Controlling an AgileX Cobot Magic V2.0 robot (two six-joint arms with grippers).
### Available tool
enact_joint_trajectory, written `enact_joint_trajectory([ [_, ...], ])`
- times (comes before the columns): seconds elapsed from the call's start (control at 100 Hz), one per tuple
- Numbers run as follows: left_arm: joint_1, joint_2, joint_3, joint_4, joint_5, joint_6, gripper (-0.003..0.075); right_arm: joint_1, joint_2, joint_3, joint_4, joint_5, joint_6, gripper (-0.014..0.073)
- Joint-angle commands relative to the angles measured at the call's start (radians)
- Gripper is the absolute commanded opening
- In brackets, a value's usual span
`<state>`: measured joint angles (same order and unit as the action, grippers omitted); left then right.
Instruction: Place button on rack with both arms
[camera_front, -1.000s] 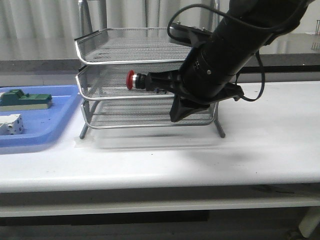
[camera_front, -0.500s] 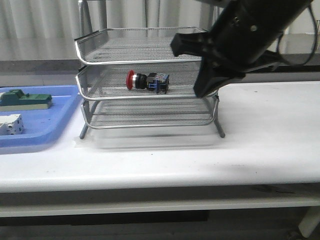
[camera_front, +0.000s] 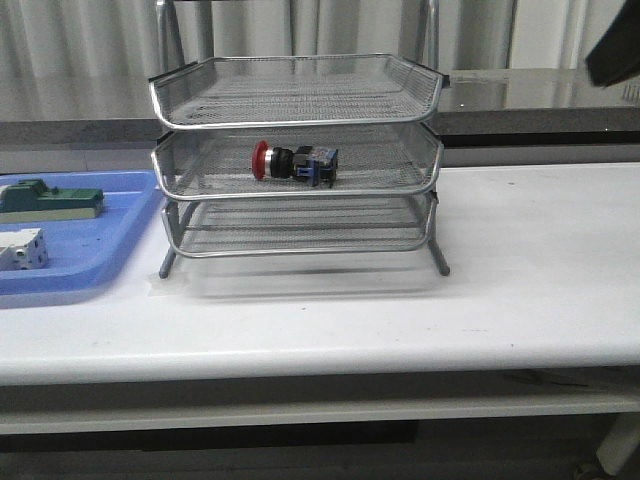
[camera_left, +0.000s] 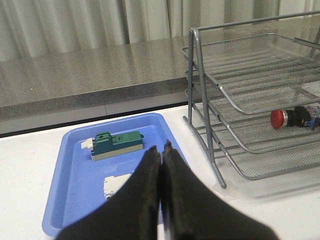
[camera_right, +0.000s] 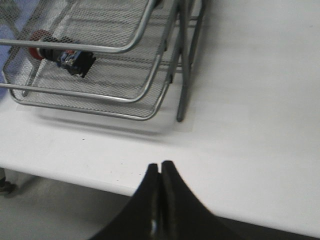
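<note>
- The button (camera_front: 294, 163) is lying on its side in the middle tier of the rack (camera_front: 296, 160), red cap pointing toward the tray side, blue block toward the rack's middle.
- The left end effector (camera_left: 161, 150) is showing its two black fingers pressed together, nothing between them (the tips are meeting in a thin seam).
- It is hanging over the blue tray (camera_left: 75, 200); just beyond its tips a green block (camera_left: 117, 144) is lying in the tray, and a white block (camera_left: 114, 185) is sitting right beside the fingers.
- The rack is standing off to one side of that end effector, well apart from it, with the button's red cap visible through the mesh.
- The right end effector (camera_right: 160, 167) is likewise pinched together and holding nothing.
- It is hovering above the bare white worktop (camera_right: 260, 125), with the rack's leg and the button well ahead of its tips.
- In the front view only a dark corner of the right arm (camera_front: 614, 50) is showing at the edge.
</note>
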<state>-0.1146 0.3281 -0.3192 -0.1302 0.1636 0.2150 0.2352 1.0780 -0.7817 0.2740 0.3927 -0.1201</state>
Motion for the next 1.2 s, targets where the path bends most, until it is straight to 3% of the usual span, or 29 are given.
enact_joint_trajectory([
  [0.0, 0.000, 0.006, -0.026, -0.009, -0.085, -0.010, -0.0021, -0.033, -0.107, 0.016, -0.029, -0.046, -0.011, -0.0057],
  [0.58, 0.000, 0.006, -0.026, -0.009, -0.085, -0.010, -0.0021, -0.188, -0.651, 0.223, -0.131, -0.013, -0.011, -0.0057],
  [1.19, 0.000, 0.006, -0.026, -0.009, -0.085, -0.010, -0.0021, -0.188, -0.691, 0.224, -0.131, 0.048, -0.011, -0.0057],
])
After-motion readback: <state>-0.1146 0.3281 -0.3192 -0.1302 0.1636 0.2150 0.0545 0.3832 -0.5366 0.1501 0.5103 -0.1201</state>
